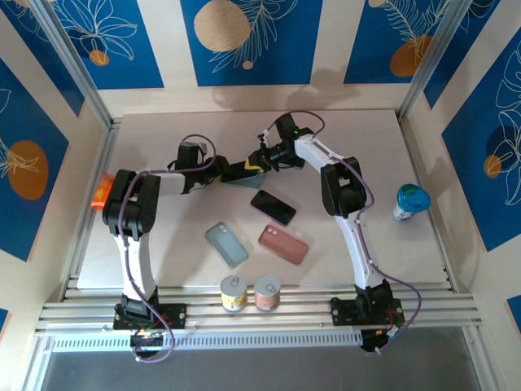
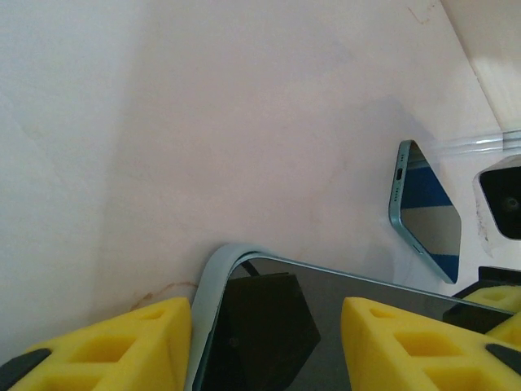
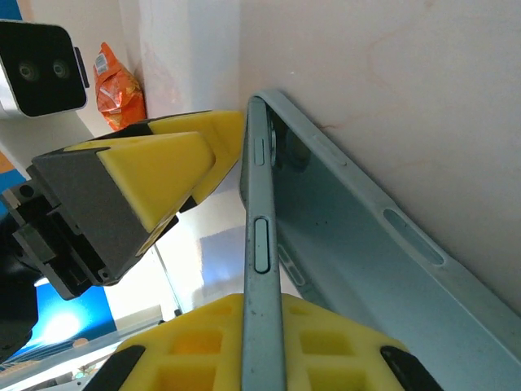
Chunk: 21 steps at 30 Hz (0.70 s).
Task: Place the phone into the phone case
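Overhead: a pale bench (image 1: 146, 134) with a left arm (image 1: 134, 212) and a right arm (image 1: 342, 191) reaching in to meet near its far middle. Between them, a teal phone (image 3: 259, 244) partly seated in a grey-blue phone case (image 3: 366, 244).

Right fingers (image 3: 195, 354) pressed almost together on the phone's thin side edge, a long side button just beyond the fingertips. From that grip, phone and phone case spreading like a narrow V: joined at the far corner, well beyond the fingertips, and parted at the near end, the case's open inside and button cut-outs lying to one side of the right fingers.

Left fingers (image 2: 114, 346) standing apart, one on each side of that joined far corner. Case's rounded rim touching the inner face of one finger; glossy dark screen passing behind the other finger and running on toward the right fingers. Cannot tell whether the left fingers squeeze the case or merely bracket it.

Nearer the arm bases than either set of fingers, lying flat: a black phone (image 1: 273, 207), a pale blue case (image 1: 226, 243) and a pink case (image 1: 283, 243), then a yellow-labelled tin (image 1: 234, 293) and a pink-labelled tin (image 1: 267, 292) side by side. Well out past the right arm, a white bottle with a blue cap (image 1: 409, 202). Behind the left arm, an orange snack packet (image 1: 99, 191).
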### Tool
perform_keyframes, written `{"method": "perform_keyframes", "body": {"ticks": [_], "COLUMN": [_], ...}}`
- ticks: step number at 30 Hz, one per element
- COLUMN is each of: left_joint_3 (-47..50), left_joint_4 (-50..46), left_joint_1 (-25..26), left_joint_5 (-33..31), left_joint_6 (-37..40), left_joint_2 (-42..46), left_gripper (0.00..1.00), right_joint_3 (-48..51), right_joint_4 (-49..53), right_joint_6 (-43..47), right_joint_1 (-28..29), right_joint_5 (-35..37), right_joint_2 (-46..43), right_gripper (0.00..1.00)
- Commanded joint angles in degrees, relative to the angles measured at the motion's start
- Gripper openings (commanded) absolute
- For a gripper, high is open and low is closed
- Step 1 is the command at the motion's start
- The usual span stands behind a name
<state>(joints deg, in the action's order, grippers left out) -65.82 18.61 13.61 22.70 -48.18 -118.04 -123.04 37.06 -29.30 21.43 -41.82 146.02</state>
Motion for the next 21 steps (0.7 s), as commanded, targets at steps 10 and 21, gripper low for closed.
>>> {"method": "perform_keyframes", "body": {"ticks": [10,21], "left_joint_3": [9.2,14.05], "left_joint_4": [0.19,3.19], "left_joint_1": [0.98,1.07], "left_joint_5": [2.79,3.23], "left_joint_6": [-2.88,-4.7], "left_joint_2": [3.54,6.22], "left_gripper": [0.52,0.52], "right_joint_3": [0.32,2.74], "right_joint_4": [-0.56,-2.25], "right_joint_6": [-3.04,-3.74], "right_joint_1": [1.95,2.2], "right_joint_5": [2.89,2.55], "right_joint_2": [1.4,0.23], "right_gripper": [0.0,0.0]}}
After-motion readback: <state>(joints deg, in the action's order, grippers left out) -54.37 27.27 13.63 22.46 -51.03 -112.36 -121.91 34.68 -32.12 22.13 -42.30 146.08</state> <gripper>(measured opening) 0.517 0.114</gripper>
